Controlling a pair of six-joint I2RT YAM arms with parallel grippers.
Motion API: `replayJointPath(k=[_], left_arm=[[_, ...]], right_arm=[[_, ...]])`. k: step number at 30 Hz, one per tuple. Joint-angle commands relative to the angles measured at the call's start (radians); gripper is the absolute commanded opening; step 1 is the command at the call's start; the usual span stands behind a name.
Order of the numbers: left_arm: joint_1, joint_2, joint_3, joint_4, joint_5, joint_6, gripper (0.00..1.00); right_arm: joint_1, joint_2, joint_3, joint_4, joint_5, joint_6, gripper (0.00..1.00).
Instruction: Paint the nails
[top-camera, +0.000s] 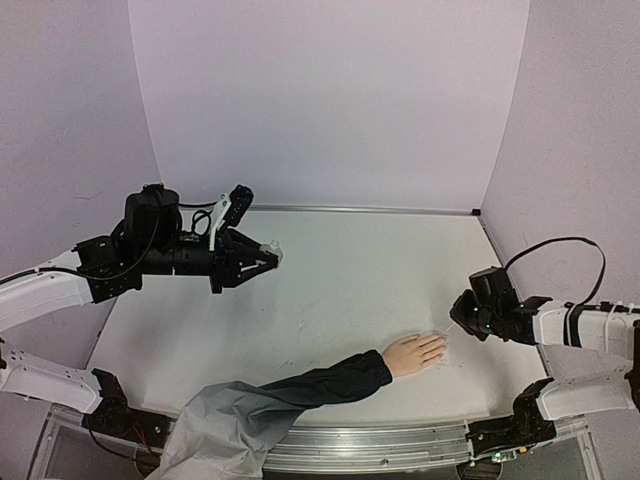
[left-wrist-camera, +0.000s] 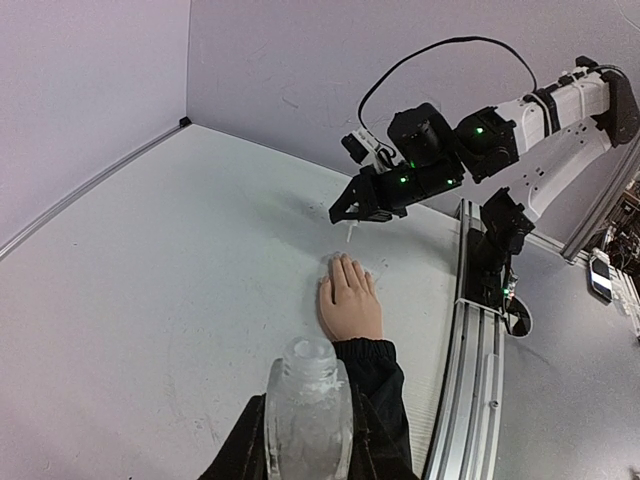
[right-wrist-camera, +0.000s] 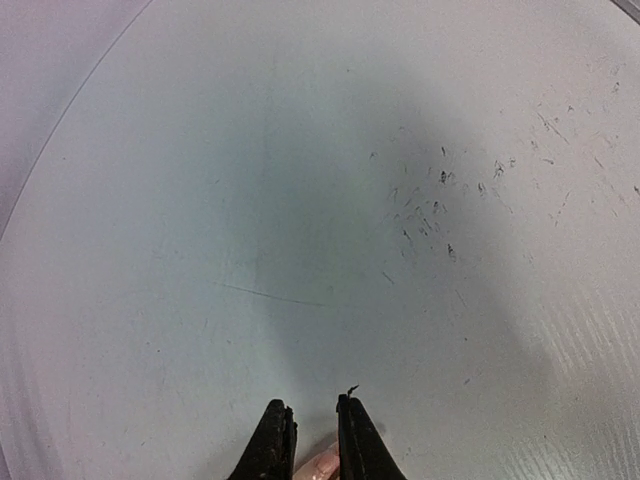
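Note:
The pale peach mannequin hand (top-camera: 412, 352) lies palm down near the table's front edge, in a dark navy sleeve (top-camera: 325, 383). Its nails (left-wrist-camera: 346, 263) are skin-toned and barely distinguishable at the fingertips. My right gripper (top-camera: 458, 318) hovers just beyond those fingertips, shut on a small whitish stick (left-wrist-camera: 349, 233) that points down at the table. In the right wrist view one peach fingertip (right-wrist-camera: 322, 466) shows between the dark fingers (right-wrist-camera: 272, 445). My left gripper (top-camera: 265, 255) hangs high over the table's left side, shut on a clear bottle (left-wrist-camera: 308, 385) with its open neck forward.
A grey cloth (top-camera: 225, 425) continues from the sleeve over the front rail (left-wrist-camera: 478, 370). Lilac walls close the left, back and right sides. Small dark scuff marks (right-wrist-camera: 440, 200) dot the white table (top-camera: 350, 270) ahead of the right gripper.

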Motion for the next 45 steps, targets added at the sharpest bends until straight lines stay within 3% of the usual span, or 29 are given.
replayJointPath(k=[1, 11, 16, 26, 45], left_arm=[[0.002, -0.017, 0.015, 0.025, 0.017, 0.018, 0.0], [0.002, -0.019, 0.015, 0.016, 0.012, 0.016, 0.0], [0.002, -0.01, 0.021, 0.013, 0.012, 0.018, 0.0], [0.002, -0.03, 0.01, 0.006, 0.0, 0.015, 0.0], [0.001, -0.02, 0.019, -0.004, 0.004, 0.015, 0.0]], right_arm=[[-0.03, 0.07, 0.015, 0.067, -0.036, -0.075, 0.0], [-0.033, 0.105, -0.012, 0.094, -0.031, -0.087, 0.0], [-0.034, 0.118, -0.017, 0.199, -0.081, -0.145, 0.0], [-0.035, 0.212, 0.026, 0.184, -0.079, -0.143, 0.0], [-0.036, 0.235, 0.047, 0.188, -0.084, -0.167, 0.0]])
